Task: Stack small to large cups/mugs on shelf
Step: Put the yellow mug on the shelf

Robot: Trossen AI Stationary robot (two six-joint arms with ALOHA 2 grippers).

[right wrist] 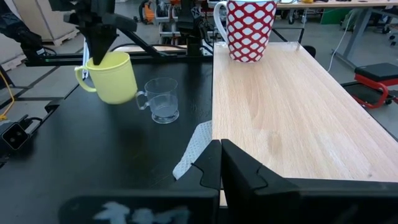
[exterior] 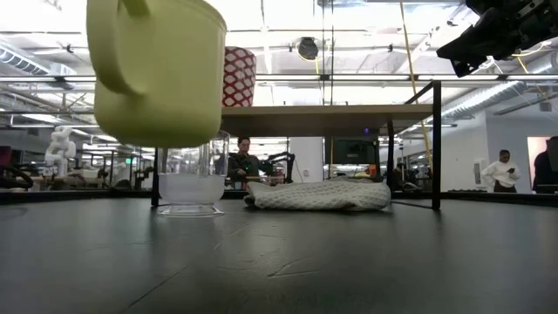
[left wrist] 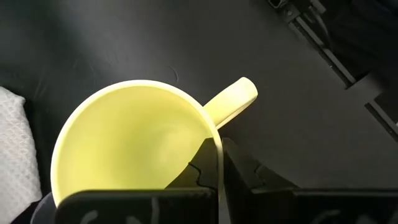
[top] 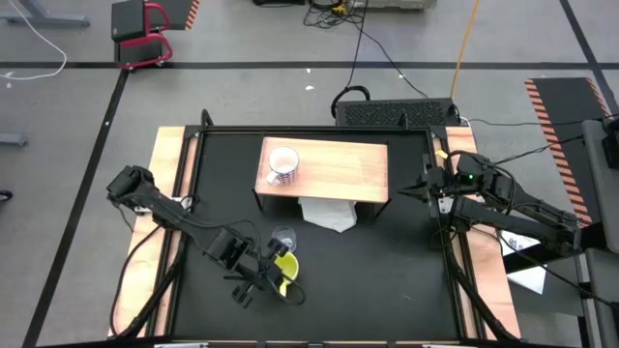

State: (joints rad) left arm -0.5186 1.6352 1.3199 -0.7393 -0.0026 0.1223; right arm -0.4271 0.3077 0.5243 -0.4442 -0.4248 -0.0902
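The yellow handled mug [top: 287, 267] hangs above the black table near its front edge, with my left gripper [top: 274, 272] shut on it. Just beyond it the clear glass cup [top: 282, 237] stands on its base on the table. A white mug with a red pattern [top: 282, 166] stands upright on the left part of the light-wood shelf [top: 338, 174]. My right gripper [top: 411, 190] waits shut in the air beside the shelf's right end. My left gripper holds the yellow mug by its rim wall [left wrist: 217, 138], right beside the handle's root [left wrist: 214, 115]. One finger [left wrist: 198, 169] is inside the mug and the other [left wrist: 244, 167] outside. The fingers slant down from above. The mug hangs about upright, clear of the table [exterior: 157, 74].
A white cloth [top: 327, 215] lies on the table under the shelf's front edge. The shelf stands on a black frame [exterior: 434, 144]. Light wooden strips [top: 170, 164] run along the table's sides. People show in the room beyond the table.
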